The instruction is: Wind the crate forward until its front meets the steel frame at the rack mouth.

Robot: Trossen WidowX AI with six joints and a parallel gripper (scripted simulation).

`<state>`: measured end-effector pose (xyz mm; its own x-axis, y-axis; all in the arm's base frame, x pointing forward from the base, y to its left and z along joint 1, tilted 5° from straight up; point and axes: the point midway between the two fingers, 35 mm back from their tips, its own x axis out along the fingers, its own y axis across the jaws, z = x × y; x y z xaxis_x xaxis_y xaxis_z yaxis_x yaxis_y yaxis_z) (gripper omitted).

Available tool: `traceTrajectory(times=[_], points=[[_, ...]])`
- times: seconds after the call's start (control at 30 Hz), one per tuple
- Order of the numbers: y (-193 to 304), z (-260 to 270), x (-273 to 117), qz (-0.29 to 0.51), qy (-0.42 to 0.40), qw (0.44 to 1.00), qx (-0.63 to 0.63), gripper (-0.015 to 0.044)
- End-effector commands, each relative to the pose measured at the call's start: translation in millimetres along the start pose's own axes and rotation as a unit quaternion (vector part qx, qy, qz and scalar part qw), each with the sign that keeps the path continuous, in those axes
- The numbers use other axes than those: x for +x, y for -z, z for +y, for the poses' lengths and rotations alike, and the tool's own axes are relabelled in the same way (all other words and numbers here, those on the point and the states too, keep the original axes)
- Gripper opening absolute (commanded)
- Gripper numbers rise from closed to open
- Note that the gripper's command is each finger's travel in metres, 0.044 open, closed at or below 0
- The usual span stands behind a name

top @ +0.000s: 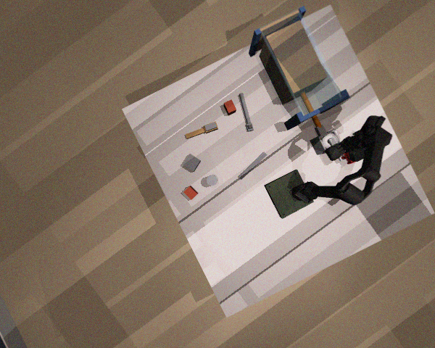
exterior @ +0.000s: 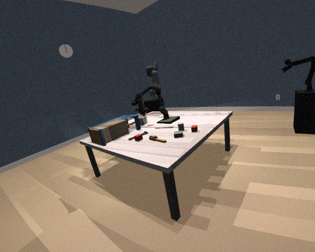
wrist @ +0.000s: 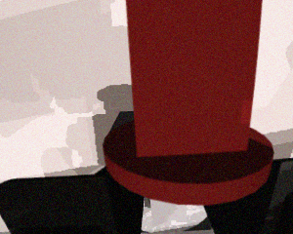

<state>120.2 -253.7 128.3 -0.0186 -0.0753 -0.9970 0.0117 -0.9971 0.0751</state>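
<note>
1. Dark blue wall [exterior: 206, 54] behind, pale bench [top: 243, 243] [exterior: 201, 116] under everything.
2. Looking at a crate [top: 304, 63] [exterior: 114, 130] inside the clear-panelled guard cubby, short of the blue frame [top: 324, 108] [exterior: 138, 122] at the mouth. Looks flat, as far as the panels allow. Gap left to wind off.
3. Joined to the winch [top: 328, 138] [exterior: 143, 119] by an orange strap [top: 315, 120] [exterior: 131, 123], running out through the mouth.
4. Jaws [top: 336, 149] [exterior: 142, 113] narrow, closed on the red winch handle [top: 348, 158] [exterior: 146, 112] [wrist: 195, 78], next to the winch. Can't tell whether the key sits fully down in the hole.
5. Reads as stiff and fairly light in hand. Probably smooth enough to twist or creep between the fingers under load. Best taken low by the red disc, square to the flats, pressing lightly down so the key stays home.
6. Expect more weight from the crate: rigid box, likely dragging, pulled only from the front. Wind slow and even. Jerk it and risk a lifted nose or a skewed run.
7. Near the frame, ease off. Stop at contact, then release and back away.
</note>
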Motion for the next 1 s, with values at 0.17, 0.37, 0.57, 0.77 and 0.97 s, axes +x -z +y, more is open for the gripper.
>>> traceTrajectory(times=[0.17,0.37,0.57,0.77,0.97], points=[[0.2,-4.1,4.4,0.001,0.008,0.999,0.036,0.0000],[0.1,-2.4,4.5,0.001,0.007,1.000,0.018,0.0000],[0.1,-2.2,4.5,0.000,0.007,1.000,0.016,0.0000],[0.1,-3.8,4.5,0.001,0.008,0.999,0.035,0.0000],[0.1,-4.1,4.6,0.001,0.008,0.999,0.037,0.0000]])
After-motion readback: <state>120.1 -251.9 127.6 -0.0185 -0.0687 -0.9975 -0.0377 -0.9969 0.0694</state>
